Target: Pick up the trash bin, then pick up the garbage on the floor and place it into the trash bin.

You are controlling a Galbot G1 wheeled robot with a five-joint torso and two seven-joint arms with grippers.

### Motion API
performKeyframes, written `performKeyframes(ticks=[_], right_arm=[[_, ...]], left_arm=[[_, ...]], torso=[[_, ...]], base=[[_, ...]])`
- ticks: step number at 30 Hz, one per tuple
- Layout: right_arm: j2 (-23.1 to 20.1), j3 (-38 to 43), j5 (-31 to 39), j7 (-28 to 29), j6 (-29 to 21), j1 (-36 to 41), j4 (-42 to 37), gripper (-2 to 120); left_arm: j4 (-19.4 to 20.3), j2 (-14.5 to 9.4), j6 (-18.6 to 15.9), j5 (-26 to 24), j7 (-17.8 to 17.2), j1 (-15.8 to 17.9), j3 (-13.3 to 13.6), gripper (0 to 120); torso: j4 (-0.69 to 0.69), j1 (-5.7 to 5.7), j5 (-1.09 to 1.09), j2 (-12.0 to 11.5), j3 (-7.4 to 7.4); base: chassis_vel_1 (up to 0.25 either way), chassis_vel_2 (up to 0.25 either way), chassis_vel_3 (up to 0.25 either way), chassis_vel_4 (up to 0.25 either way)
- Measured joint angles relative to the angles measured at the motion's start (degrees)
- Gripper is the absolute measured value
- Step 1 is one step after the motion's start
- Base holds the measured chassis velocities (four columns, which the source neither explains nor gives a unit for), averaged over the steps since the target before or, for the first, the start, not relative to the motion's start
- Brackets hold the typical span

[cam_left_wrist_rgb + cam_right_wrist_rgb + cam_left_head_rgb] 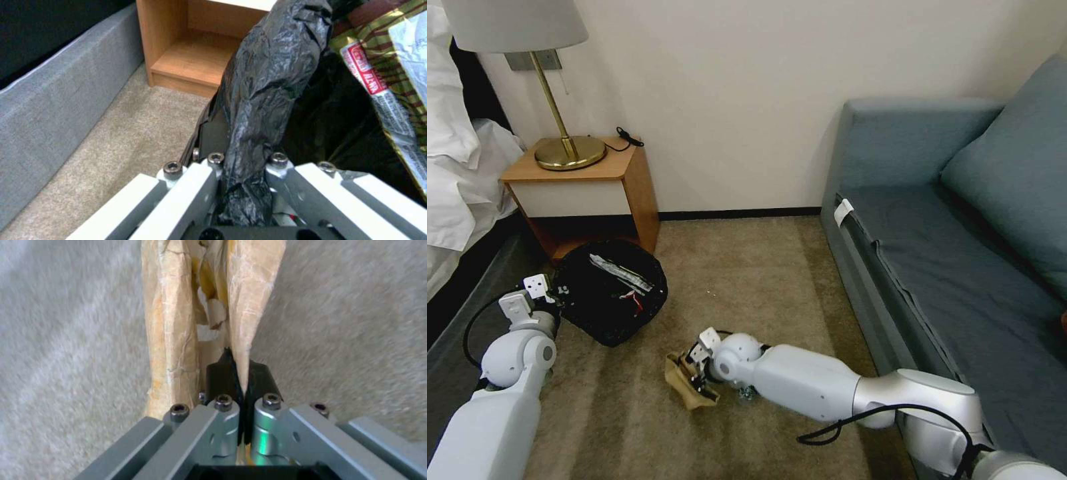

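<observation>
A: Left hand (pixel 550 293)?
B: Low on the robot's left, clamped on the rim of the trash bin (pixel 610 293). Left wrist view confirms it: the black bag (pixel 267 86) over the rim sits pinched between the fingers (pixel 209 173).

A: Bin position?
B: Tipped toward the camera, mouth open, just in front of the wooden nightstand (pixel 584 193). Can't tell if it's touching the carpet (pixel 747 267) or held off it.

A: Anything inside?
B: Yes. A brown-gold bar wrapper (pixel 622 273) lies across the inside, and a bit of red (pixel 637 303) shows below it. In the left wrist view the wrapper (pixel 391 83) is right beside the pinched rim, striped gold with a red label.

A: Right hand (pixel 697 370)?
B: Down at the carpet mid-frame, arm reaching in from the sofa (pixel 947 267) side. Fingers together on the tan paper bag (pixel 687 383). Right wrist view shows the dark pads (pixel 222 373) squeezing one wall of the bag (pixel 171 323), pads nearly touching each other.

A: Bag lifted?
B: Can't tell. It's crumpled, at carpet level, extending away from the hand.

A: More garbage?
B: Something small and clear-greenish (pixel 746 393) on the carpet under the right forearm, too hidden to name.

A: Background?
B: Brass lamp (pixel 560 133) on the nightstand, white bedding (pixel 454 160) far left.
</observation>
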State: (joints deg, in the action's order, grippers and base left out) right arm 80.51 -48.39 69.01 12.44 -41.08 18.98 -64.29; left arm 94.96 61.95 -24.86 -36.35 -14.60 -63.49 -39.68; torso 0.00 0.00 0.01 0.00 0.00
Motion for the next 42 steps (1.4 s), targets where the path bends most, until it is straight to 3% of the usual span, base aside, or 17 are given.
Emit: performKeyframes(ticks=[18,31,35,36,42], right_arm=[[-4.1,8.9,2.8,1.5,-0.8,-5.7,-5.3,0],[-6.0,10.2,4.3,-1.2,-0.9,-15.4,-8.5,0],[-5.3,10.0,4.2,-2.7,-0.8,-18.3,-8.7,0],[-3.2,8.9,4.1,-4.3,-0.6,-22.6,-8.0,0],[1.8,6.8,4.4,-6.3,-0.1,-27.3,-6.4,0]], left_arm=[[-0.8,-0.1,-0.1,0.0,0.0,0.8,1.4,2],[-1.1,0.7,-0.1,1.2,0.6,0.7,2.7,2],[-1.1,0.8,0.1,1.4,0.6,0.7,2.9,2],[-1.1,1.2,0.1,1.5,0.7,0.9,3.3,2],[-0.5,1.7,0.0,2.0,0.8,0.8,3.9,2]], torso=[[-0.01,0.00,0.00,0.0,0.00],[-0.01,0.00,0.00,0.0,0.00],[-0.02,0.00,0.01,0.0,0.00],[-0.01,0.00,-0.01,0.0,0.00],[0.00,0.00,-0.03,0.0,0.00]], base=[[0.000,0.000,0.000,0.000],[0.000,0.000,0.000,0.000],[0.000,0.000,0.000,0.000],[0.000,0.000,0.000,0.000],[0.000,0.000,0.000,0.000]])
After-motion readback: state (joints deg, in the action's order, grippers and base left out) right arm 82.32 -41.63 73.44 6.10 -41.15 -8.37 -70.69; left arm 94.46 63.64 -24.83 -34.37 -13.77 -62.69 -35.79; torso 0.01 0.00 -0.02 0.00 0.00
